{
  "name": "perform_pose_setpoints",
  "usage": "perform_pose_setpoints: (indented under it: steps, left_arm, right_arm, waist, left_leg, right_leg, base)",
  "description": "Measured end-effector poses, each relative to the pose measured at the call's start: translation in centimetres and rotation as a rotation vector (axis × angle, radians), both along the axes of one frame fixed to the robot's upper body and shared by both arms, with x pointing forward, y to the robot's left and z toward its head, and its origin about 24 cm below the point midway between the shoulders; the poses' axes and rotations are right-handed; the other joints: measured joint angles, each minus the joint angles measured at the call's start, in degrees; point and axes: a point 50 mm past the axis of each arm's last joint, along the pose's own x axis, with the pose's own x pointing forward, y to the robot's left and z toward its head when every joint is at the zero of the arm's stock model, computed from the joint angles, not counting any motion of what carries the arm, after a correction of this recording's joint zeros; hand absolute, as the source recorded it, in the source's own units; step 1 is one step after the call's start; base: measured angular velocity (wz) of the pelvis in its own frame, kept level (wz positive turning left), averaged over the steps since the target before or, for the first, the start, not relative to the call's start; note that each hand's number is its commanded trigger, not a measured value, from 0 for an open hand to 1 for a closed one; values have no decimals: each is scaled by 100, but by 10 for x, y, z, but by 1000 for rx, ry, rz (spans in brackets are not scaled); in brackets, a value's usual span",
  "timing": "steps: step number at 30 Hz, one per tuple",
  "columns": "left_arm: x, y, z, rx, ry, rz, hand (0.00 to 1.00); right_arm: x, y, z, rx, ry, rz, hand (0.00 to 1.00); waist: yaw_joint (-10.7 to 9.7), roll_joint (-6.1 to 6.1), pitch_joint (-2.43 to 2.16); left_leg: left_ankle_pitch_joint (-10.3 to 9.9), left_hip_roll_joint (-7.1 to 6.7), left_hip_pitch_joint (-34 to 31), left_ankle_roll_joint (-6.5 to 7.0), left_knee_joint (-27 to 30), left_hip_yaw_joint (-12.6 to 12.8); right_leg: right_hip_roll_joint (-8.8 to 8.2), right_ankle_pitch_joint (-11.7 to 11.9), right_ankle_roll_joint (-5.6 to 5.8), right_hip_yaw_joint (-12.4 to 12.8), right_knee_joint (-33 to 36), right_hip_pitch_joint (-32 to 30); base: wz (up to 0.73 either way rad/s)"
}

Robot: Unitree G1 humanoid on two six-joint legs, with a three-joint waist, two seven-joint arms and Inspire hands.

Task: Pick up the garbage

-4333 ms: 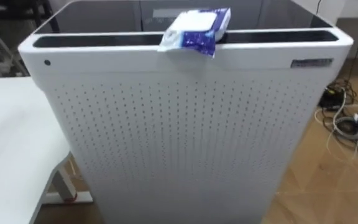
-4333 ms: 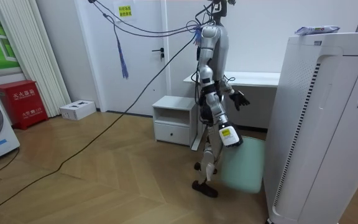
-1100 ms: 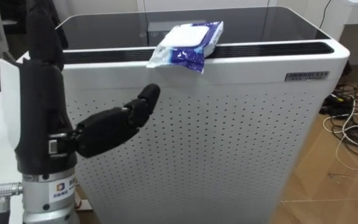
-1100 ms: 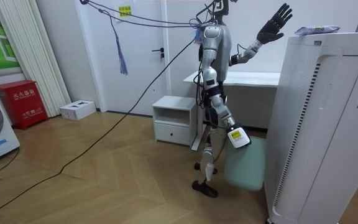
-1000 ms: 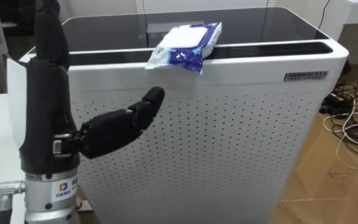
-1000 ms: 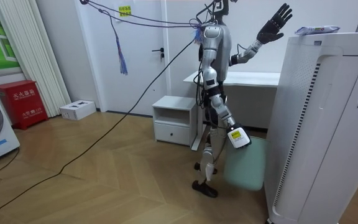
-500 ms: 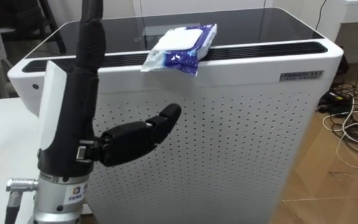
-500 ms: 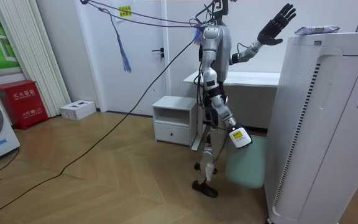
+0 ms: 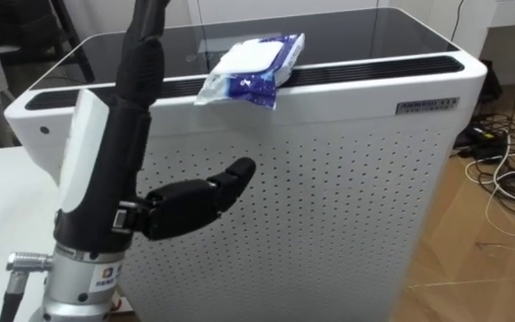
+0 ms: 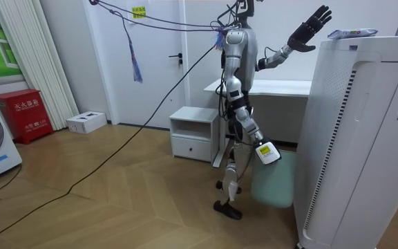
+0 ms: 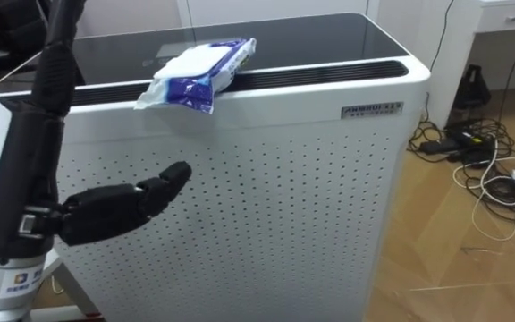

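Note:
A blue and white wipes packet (image 9: 249,67) (image 11: 199,67) lies on the front edge of the top of a tall white air purifier (image 9: 329,206). In the room view the packet (image 10: 351,32) sits at the purifier's (image 10: 358,138) near top corner. I stand right in front of it. My left hand (image 9: 132,134) (image 11: 29,170) is raised to the left of the packet, open, with its fingers straight up and its thumb stretched toward the perforated front. It holds nothing and is short of the packet. My right hand (image 10: 262,153) hangs low by my hip.
A white table (image 9: 7,197) runs along my left. Cables (image 9: 508,170) lie on the wooden floor to the right of the purifier. In the room view a pale green bin hangs from my right hand and a white bedside cabinet (image 10: 192,135) stands by me.
My left hand, low in the oldest room view, has come up. Over the last second it has drifted slightly forward and right toward the packet. The packet has not moved.

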Motion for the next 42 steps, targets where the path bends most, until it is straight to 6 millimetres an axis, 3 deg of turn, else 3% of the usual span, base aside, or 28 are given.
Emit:
perform_pose_setpoints:
  steps: [5,12,20,28,38,42]
  left_arm:
    - [2,0,4,4,-14,0,0]
    - [10,3,0,56,13,42,0]
    - [20,2,16,176,-70,71,0]
    - [25,0,32,200,-131,64,0]
    - [34,6,23,247,-41,107,0]
    - [36,10,23,302,-11,117,0]
  right_arm:
    - [0,-3,1,-2,-6,-18,100]
    - [0,-10,3,-24,-5,-20,100]
    - [0,-10,3,-23,-4,-18,100]
    - [0,-10,3,-18,-3,-14,100]
    - [-1,-17,4,-33,17,-30,100]
    - [0,-19,4,-41,30,-32,100]
  waist:
    - [-22,16,-7]
    - [-11,116,18]
    - [-3,111,20]
    - [-28,169,-26]
    - [-27,317,-19]
    - [-19,386,-50]
  left_leg:
    - [0,1,21,0,-2,10]
    - [14,-28,84,21,-78,74]
    - [88,-17,77,14,-204,73]
    - [88,-3,84,14,-215,213]
    - [89,2,86,15,-214,271]
    - [89,6,79,15,-212,282]
  right_leg:
    - [7,1,1,48,6,8]
    - [8,8,14,134,15,3]
    - [-1,9,13,132,8,-50]
    - [1,14,18,151,4,-52]
    - [-4,33,25,143,11,-36]
    - [6,31,22,201,11,-57]
  base:
    - [-1]
    - [-6]
    - [0]
    - [-2]
    - [0]
    - [-1]
